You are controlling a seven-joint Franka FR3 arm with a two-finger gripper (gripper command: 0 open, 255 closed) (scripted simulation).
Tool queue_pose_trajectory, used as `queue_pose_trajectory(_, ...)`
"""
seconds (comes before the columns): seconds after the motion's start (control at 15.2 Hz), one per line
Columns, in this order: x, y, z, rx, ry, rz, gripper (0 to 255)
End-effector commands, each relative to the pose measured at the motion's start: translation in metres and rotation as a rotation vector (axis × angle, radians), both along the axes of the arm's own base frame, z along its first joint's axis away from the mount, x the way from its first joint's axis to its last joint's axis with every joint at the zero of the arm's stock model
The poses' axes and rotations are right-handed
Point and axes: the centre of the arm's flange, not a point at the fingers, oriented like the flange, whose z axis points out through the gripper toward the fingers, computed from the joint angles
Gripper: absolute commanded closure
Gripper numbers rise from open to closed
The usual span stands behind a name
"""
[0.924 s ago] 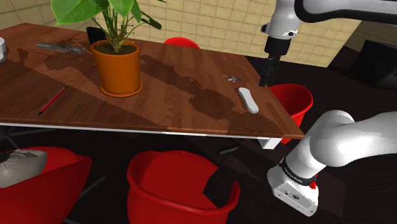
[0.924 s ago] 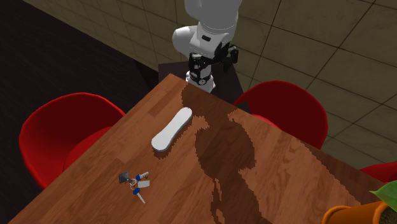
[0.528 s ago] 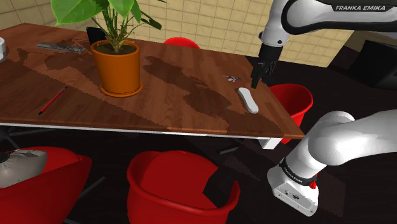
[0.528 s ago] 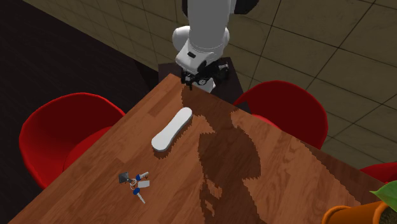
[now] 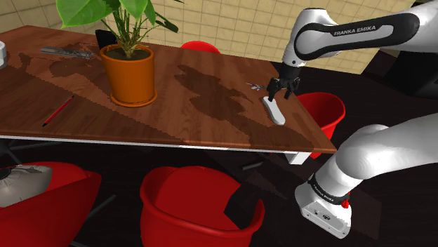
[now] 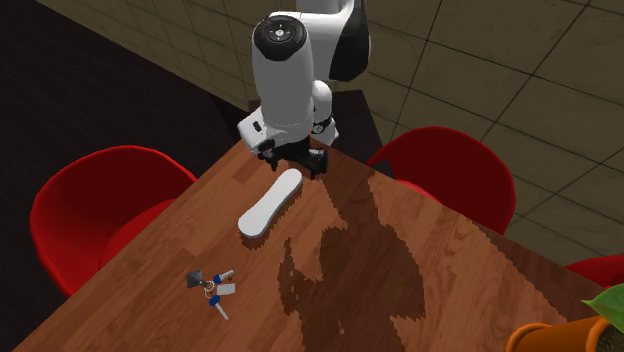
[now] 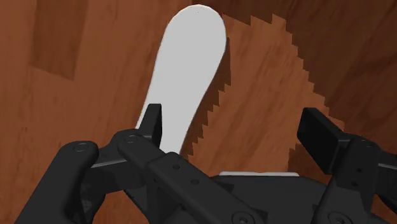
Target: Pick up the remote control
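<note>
The remote point(image 7: 188, 70) is plain white with no buttons to make out. In the wrist view its nearer end is hidden behind the black body of the hand, while its rounded far end reaches out past the fingertips point(image 7: 151, 121). The jaws are spread wide. The remote is not centred in the gap: it runs under one fingertip, whose tip overlaps its edge, and the other fingertip stands well off over bare wood. Whether that fingertip touches the remote cannot be told. In the second exterior view the jaws are just short of the tip of the remote point(image 6: 270, 204) that points toward the arm. In the shoulder view they hang just above the remote point(image 5: 274, 111). The remote lies flat on the bench point(image 5: 196, 105), close to its end edge and roughly along it, between the keys point(image 6: 212, 285) and the corner nearest the stand. The keys are too small to read in detail. A potted plant point(image 5: 128, 74) stands mid-bench, its leaves cut off by the shoulder view's top. Red chairs point(image 6: 90, 210) are partly hidden under the bench's edges.
</note>
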Motion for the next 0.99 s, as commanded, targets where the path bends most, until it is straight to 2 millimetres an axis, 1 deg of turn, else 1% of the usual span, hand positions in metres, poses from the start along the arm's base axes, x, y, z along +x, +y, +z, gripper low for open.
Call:
queue_pose_trajectory(0.0, 0.005, -0.019, -0.015, -0.011, -0.019, -0.09, 0)
queue_pose_trajectory(0.26, 0.008, -0.056, -0.046, -0.031, -0.049, -0.257, 0)
queue_pose_trajectory(0.73, 0.008, -0.056, -0.083, -0.031, -0.049, -0.257, 0)
queue_pose_trajectory(0.86, 0.008, -0.056, -0.086, -0.031, -0.049, -0.257, 0)
queue_pose_trajectory(0.92, 0.008, -0.057, -0.086, -0.031, -0.049, -0.257, 255)
